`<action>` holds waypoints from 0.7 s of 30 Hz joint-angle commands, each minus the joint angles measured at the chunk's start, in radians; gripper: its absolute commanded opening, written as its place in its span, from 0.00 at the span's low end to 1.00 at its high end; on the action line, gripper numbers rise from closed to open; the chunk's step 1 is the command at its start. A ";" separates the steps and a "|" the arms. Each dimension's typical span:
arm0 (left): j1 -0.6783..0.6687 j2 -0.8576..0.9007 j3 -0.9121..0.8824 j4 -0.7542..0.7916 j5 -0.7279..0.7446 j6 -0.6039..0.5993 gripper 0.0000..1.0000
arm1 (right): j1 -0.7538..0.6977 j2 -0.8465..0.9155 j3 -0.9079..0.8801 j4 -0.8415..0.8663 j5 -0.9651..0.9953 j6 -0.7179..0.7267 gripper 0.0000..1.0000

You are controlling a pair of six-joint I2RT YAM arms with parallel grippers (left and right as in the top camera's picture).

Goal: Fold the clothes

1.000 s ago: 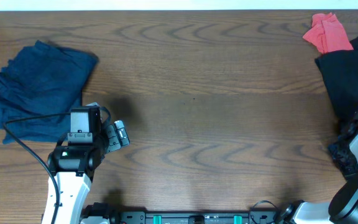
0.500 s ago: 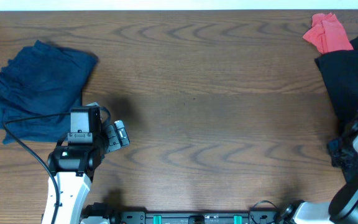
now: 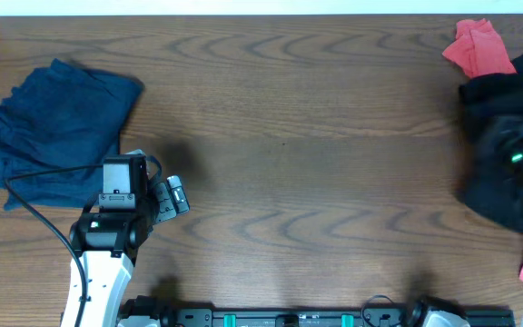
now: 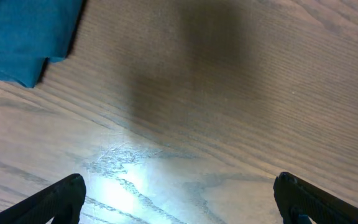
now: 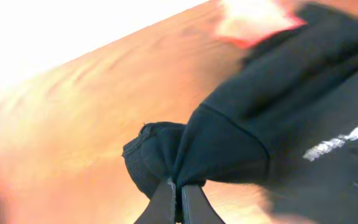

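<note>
Here, a dark wooden table [image 3: 298, 136] fills the overhead view, with a pale strip seen beyond its far edge. The black top [image 3: 484, 95] is heaped at the table's right edge, partly covered there by the blurred right arm [image 3: 520, 154]. Its white lettering [image 5: 333, 144] is shown only by the right wrist camera. A folded blue garment [image 3: 62, 127] lies at the far left, and one corner of it is also caught in the left wrist view. The coral-red T-shirt [image 3: 476, 47] is bunched at the far right corner, touching the black top. The right gripper [image 5: 179, 202] is clenched on a gathered fold of the black top. The left gripper [image 4: 182, 196] is spread wide over bare wood, with nothing held.
</note>
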 commanded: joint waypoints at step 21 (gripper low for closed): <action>0.005 0.001 0.019 0.072 0.000 -0.013 0.98 | 0.768 0.474 -0.237 0.913 -0.047 -0.076 0.26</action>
